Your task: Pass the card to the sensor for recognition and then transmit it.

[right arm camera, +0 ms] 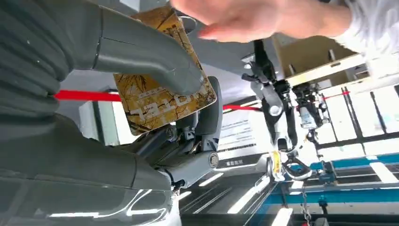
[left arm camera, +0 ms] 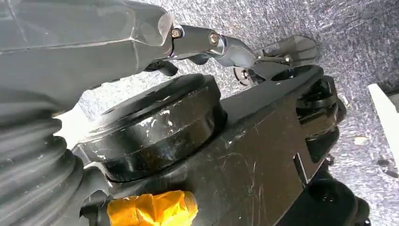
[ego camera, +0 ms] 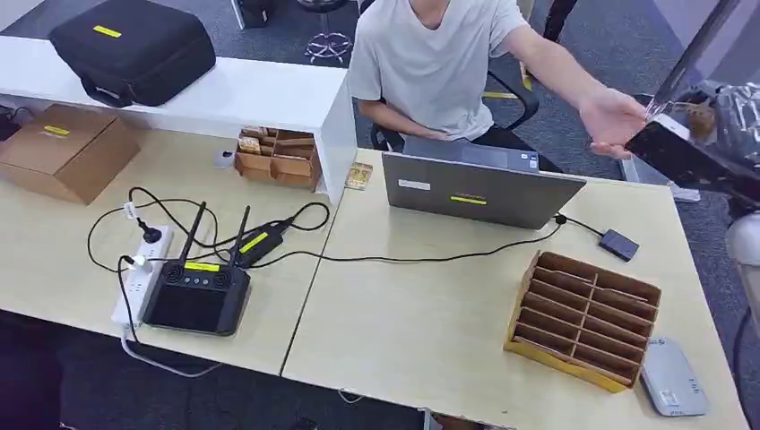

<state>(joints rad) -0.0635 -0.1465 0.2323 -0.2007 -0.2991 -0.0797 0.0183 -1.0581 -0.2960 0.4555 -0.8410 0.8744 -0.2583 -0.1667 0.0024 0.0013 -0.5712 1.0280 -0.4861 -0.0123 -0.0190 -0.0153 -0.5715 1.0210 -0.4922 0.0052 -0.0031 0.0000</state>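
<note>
My right hand [ego camera: 695, 143] is raised at the far right, past the table's back edge. It pinches a gold-brown patterned card [right arm camera: 162, 101] between the thick thumb [right arm camera: 141, 52] and the dark fingers behind it. In the head view the card [ego camera: 697, 116] shows as a small brown patch on the hand. A seated person's open hand [ego camera: 614, 121] reaches toward it, palm up, close to the card [right arm camera: 244, 19]. A small black box [ego camera: 618, 244] wired to the laptop lies on the table. My left hand [left arm camera: 226, 44] hangs low over carpet, fingers stretched out, holding nothing.
A grey laptop [ego camera: 479, 188] stands before the person. A wooden slotted card rack [ego camera: 582, 318] and a flat grey device [ego camera: 672, 378] sit at the front right. A black remote controller, a power strip [ego camera: 134, 278] and cables lie left. A cardboard box [ego camera: 63, 148] is at far left.
</note>
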